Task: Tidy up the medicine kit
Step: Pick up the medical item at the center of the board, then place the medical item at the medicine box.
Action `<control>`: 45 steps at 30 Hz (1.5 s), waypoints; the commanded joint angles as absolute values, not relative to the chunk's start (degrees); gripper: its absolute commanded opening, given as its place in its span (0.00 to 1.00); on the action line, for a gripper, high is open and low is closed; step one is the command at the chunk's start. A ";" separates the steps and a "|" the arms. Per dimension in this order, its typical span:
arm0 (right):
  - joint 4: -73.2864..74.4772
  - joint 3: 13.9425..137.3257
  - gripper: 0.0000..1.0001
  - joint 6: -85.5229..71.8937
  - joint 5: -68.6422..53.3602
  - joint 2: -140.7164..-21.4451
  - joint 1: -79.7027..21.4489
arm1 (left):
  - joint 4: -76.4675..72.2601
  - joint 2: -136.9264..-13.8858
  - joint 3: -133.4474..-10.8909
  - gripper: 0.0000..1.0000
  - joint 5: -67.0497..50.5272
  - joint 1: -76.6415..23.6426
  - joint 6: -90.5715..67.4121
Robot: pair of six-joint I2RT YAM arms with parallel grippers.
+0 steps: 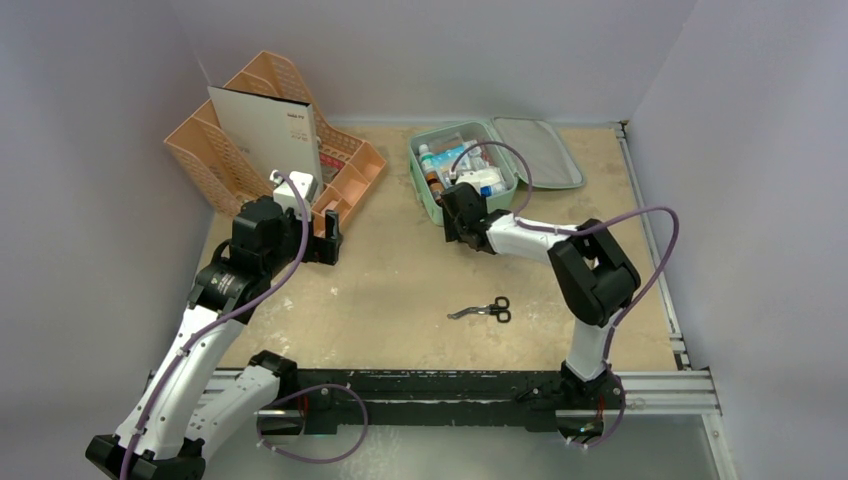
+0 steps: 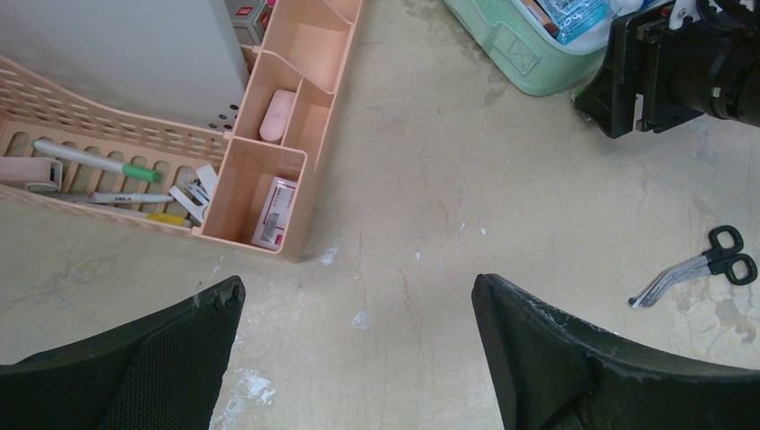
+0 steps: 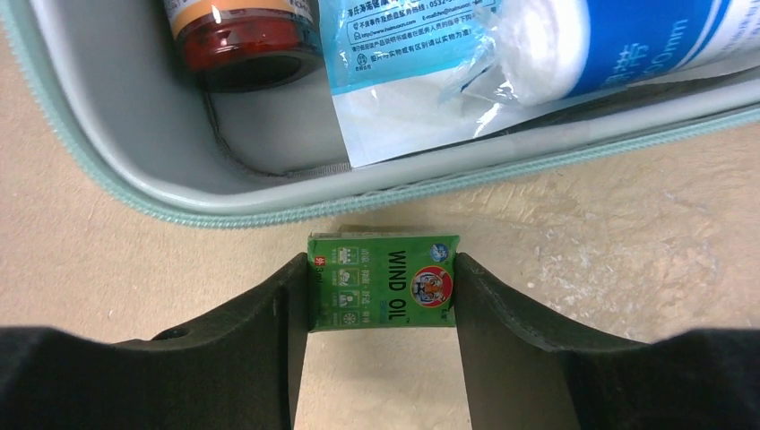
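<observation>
Left gripper (image 2: 358, 300) is hanging wide open over the table (image 1: 400, 285), gripping nothing, with the peach desk organizer (image 1: 200, 165) at its 11 o'clock. The mint-green medicine kit (image 1: 418, 175) is sitting open toward 12 o'clock. Right gripper (image 3: 384, 309) is pinching 1 green WIND OIL box (image 3: 385, 287), just outside the kit's 6 o'clock wall. Scissors (image 1: 485, 311) are lying further toward 6.

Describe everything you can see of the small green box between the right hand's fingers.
The green box is a small, cardboard-looking carton printed WIND OIL, with a round tiger emblem and small icon panels. Its printed face is turned toward the wrist camera. The right hand has one finger against each of its two sides. It sits just outside the medicine kit, near its zippered wall, over the table.
</observation>
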State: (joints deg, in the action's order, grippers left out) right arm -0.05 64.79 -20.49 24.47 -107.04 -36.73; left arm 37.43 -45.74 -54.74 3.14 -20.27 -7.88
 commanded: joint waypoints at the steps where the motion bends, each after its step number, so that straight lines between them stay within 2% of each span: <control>1: 3.11 64.26 0.56 -19.56 24.26 -102.04 -37.18 | 36.21 -45.14 -54.58 0.97 2.72 -20.04 -7.38; 8: 8.10 63.31 0.56 -18.11 22.80 -94.71 -37.35 | 36.13 -45.12 -54.59 0.97 2.49 -20.04 -7.38; 16: 11.91 68.90 0.56 -15.58 21.09 -91.55 -37.35 | 36.04 -45.35 -54.61 0.97 2.28 -20.04 -7.38; 34: 13.45 89.21 0.58 -9.24 19.67 -108.25 -36.12 | 35.95 -45.09 -54.68 0.98 1.94 -20.04 -7.38; 45: 16.35 91.47 0.59 -7.69 18.44 -113.55 -33.13 | 36.02 -44.74 -54.69 0.98 1.76 -20.04 -7.45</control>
State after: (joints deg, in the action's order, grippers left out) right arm 14.76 89.17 -8.75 19.73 -112.95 -34.20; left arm 37.43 -45.69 -54.74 2.50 -20.27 -7.88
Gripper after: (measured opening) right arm 0.588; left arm 0.974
